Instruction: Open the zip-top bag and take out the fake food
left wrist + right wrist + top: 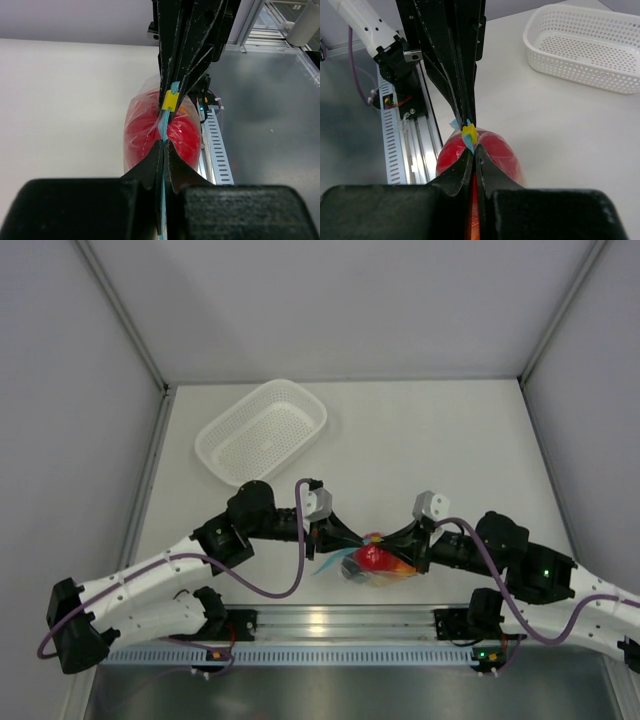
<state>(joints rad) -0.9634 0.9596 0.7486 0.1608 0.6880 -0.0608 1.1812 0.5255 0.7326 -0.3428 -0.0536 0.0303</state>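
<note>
The zip-top bag (pixel 372 565) hangs crumpled between my two grippers near the table's front edge. Its light blue zip strip (pixel 165 124) runs edge-on and carries a yellow slider (pixel 170 101) (pixel 469 133). My left gripper (pixel 347 542) (pixel 164 146) is shut on the strip on one side of the slider. My right gripper (pixel 398 546) (pixel 473 148) is shut on it on the other side, tip to tip with the left. Through the plastic shows fake food: a shiny red ball (pixel 142 131) (pixel 497 154), an orange piece (pixel 402 570) and a dark one (pixel 354 574).
A white perforated basket (pixel 262 430) (pixel 585 45) stands at the back left of the table. The aluminium rail (pixel 330 620) with the arm bases runs along the near edge, just below the bag. Grey walls close in the table's sides and back.
</note>
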